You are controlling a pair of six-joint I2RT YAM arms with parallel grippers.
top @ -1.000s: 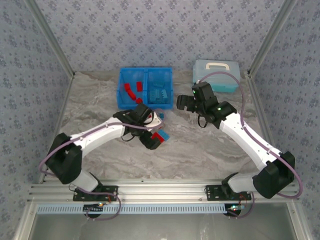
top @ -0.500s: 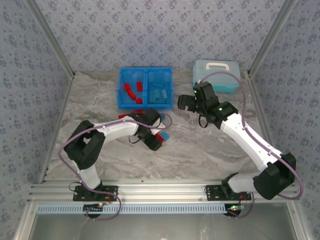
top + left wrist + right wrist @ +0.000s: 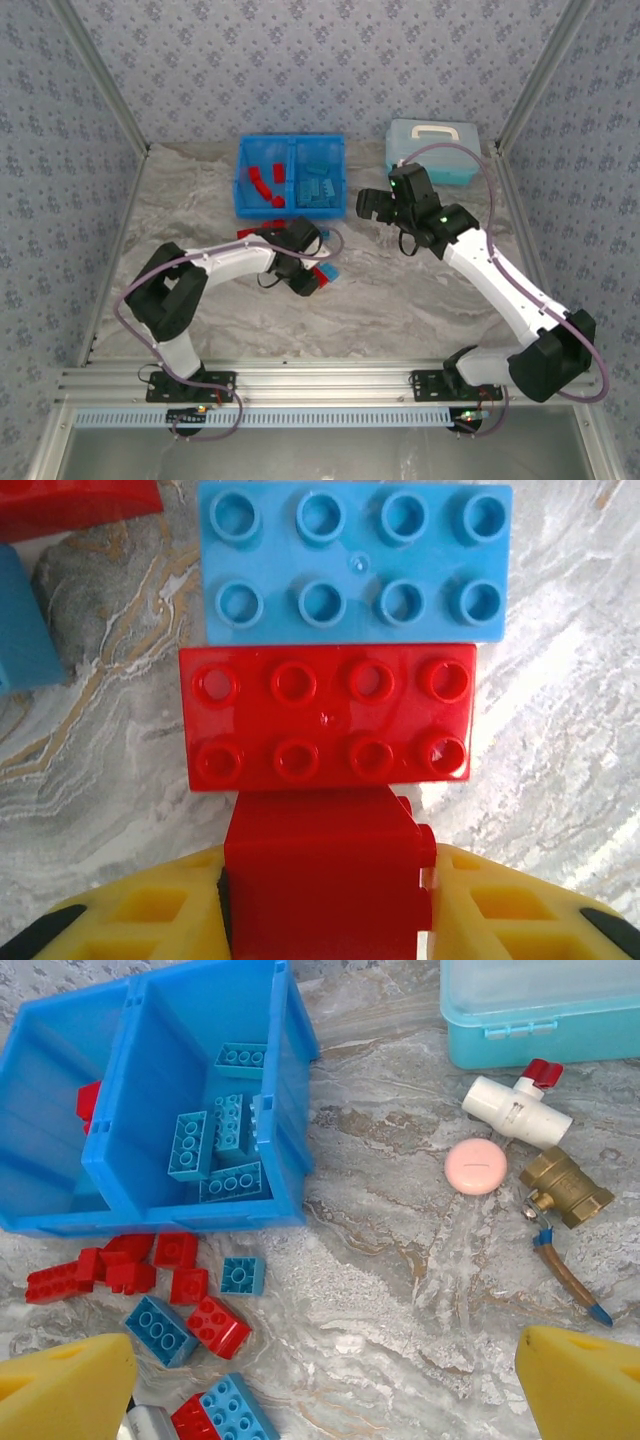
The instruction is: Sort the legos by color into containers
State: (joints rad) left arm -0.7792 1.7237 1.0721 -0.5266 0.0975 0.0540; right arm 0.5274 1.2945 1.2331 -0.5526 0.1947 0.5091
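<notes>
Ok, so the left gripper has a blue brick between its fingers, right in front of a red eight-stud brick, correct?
Not quite: the held brick in the left gripper is red, not blue. The left wrist view shows it, directly in front of the red eight-stud brick.

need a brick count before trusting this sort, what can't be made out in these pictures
Top view: the bricks under the left gripper, mostly covered by that arm.
Left wrist view: the red brick it grips, cut off by the bottom edge.
Right wrist view: the bin, its left compartment cut by the left edge and partly behind the divider; the pale case, cut by the top edge.
</notes>
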